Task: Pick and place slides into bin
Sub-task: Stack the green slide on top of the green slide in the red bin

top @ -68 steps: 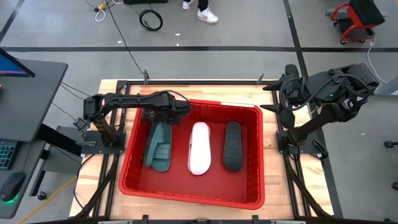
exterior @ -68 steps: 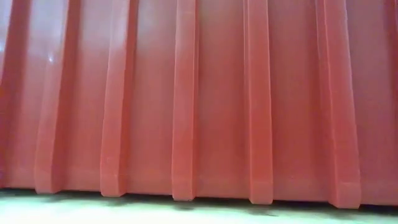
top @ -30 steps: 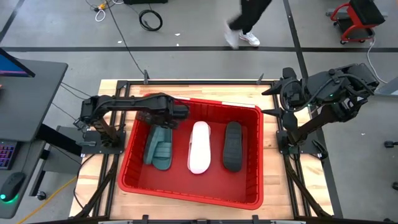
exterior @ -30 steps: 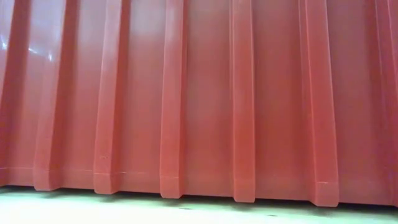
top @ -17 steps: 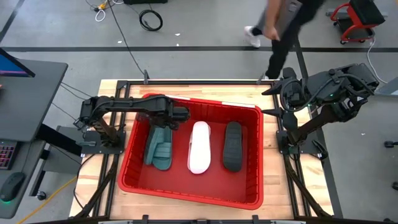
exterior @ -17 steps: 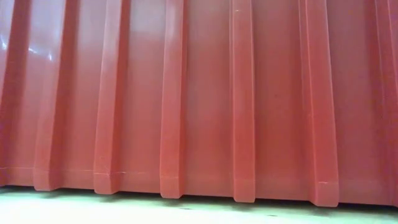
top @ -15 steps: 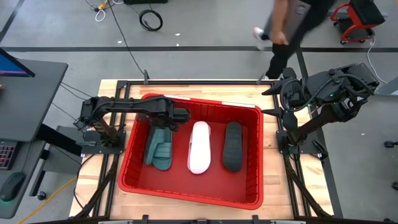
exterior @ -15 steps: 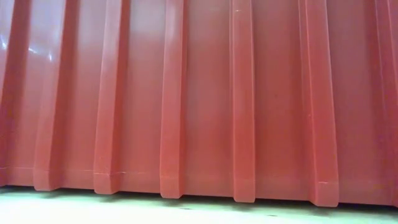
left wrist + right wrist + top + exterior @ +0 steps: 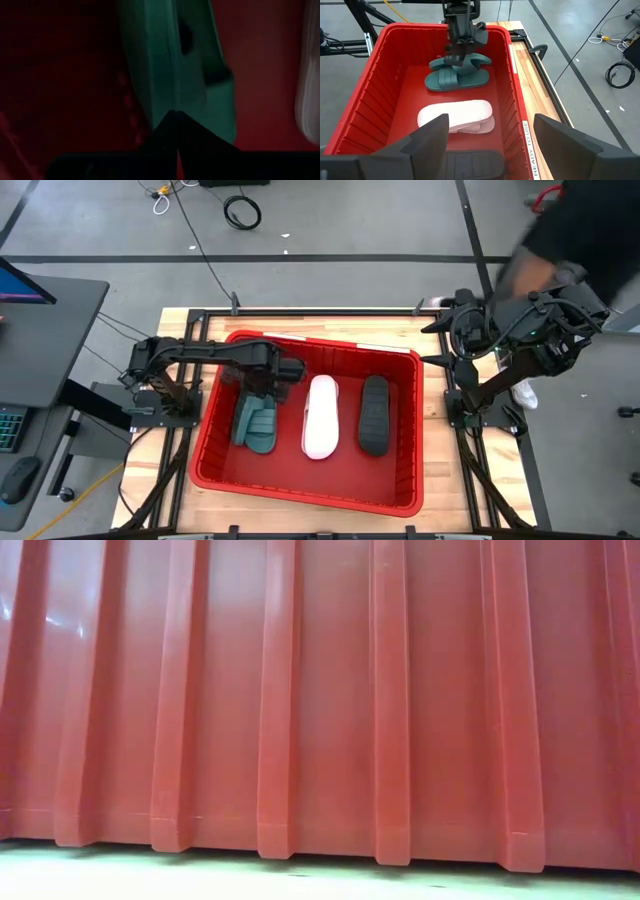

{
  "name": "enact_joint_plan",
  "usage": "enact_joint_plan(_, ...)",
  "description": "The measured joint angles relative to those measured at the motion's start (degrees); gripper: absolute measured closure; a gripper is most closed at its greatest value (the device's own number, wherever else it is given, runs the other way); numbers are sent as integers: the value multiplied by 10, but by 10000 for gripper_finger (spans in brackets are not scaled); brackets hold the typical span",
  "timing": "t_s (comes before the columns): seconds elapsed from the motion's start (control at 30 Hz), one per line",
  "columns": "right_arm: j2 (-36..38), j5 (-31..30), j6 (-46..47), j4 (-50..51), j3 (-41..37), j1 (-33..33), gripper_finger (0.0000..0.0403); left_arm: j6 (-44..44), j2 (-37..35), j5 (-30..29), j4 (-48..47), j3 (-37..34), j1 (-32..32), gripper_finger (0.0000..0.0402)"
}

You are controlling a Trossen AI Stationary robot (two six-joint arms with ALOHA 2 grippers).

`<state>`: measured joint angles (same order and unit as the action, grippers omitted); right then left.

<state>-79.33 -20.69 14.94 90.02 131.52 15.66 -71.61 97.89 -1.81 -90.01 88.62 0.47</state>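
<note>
"READY TO U…", seemingly, on bin rim

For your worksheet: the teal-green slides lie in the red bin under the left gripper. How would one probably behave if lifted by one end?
The teal-green slides look thick and moulded, so one would probably flex a little rather than flop. It looks like foam, so it is likely light for its bulk. Flat-soled, it should not roll inside the bin. The left gripper, shut above them, might slip on a smooth edge.

Left hand now higher, closed over the teal slides.
</note>
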Motion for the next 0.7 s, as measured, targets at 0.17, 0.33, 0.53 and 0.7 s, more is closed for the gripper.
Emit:
enact_joint_plan(0.17,0,1,0,0,0,0,104,83,0,73,0,0,-38,398)
enact_joint_plan(0.33,0,1,-9,0,0,0,104,234,-1,58,1,-46,-67,398)
enact_joint_plan(0.53,1,2,-20,0,0,0,104,348,-25,64,-2,-140,-75,397)
enact_joint_plan(0.7,2,2,-30,0,0,-8,104,348,-27,44,-2,-140,-63,396)
